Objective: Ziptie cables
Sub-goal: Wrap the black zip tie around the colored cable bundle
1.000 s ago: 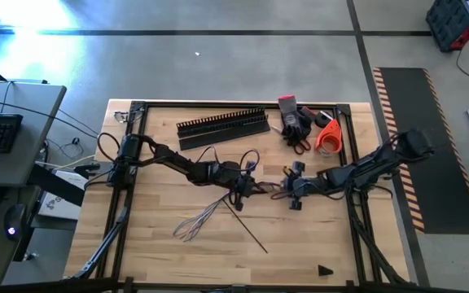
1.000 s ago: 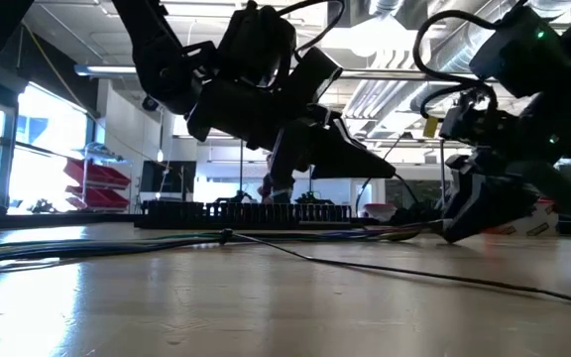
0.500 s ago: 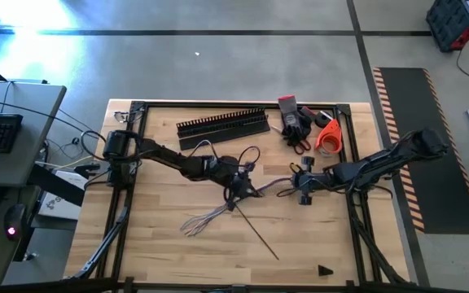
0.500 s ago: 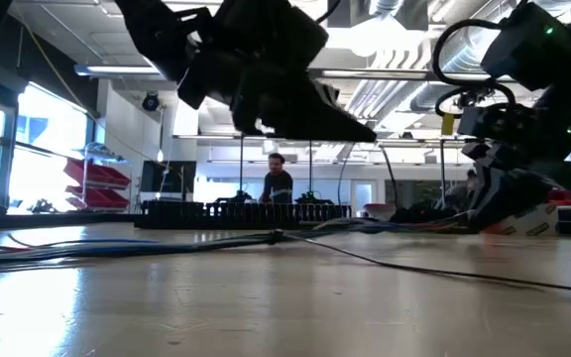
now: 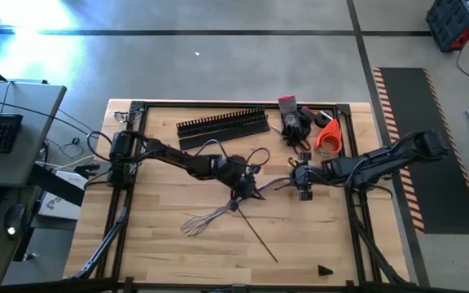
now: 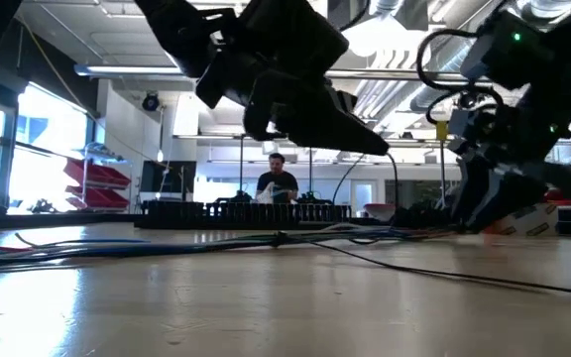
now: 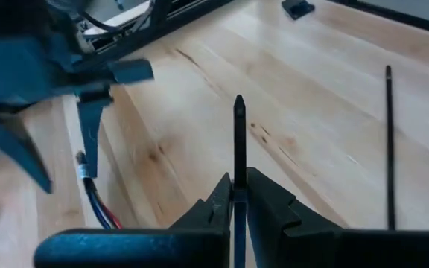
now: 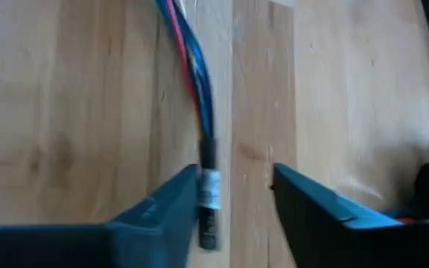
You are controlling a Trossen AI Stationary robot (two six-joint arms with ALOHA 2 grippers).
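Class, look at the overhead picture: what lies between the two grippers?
In the high view, only the cables span the table between the left gripper and right gripper.

An industrial workshop or robotics lab; a polished concrete floor (image 5: 218, 65) with a hazard-striped mat (image 5: 430, 146); exposed ceiling ducts (image 6: 385, 94); red racks (image 6: 92, 178), perhaps parts bins; a person (image 6: 278, 178) working far behind the wooden surface (image 5: 153, 252).

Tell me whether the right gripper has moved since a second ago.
Yes. In the high view the right gripper has shifted toward the orange tape roll, away from the table's near edge.
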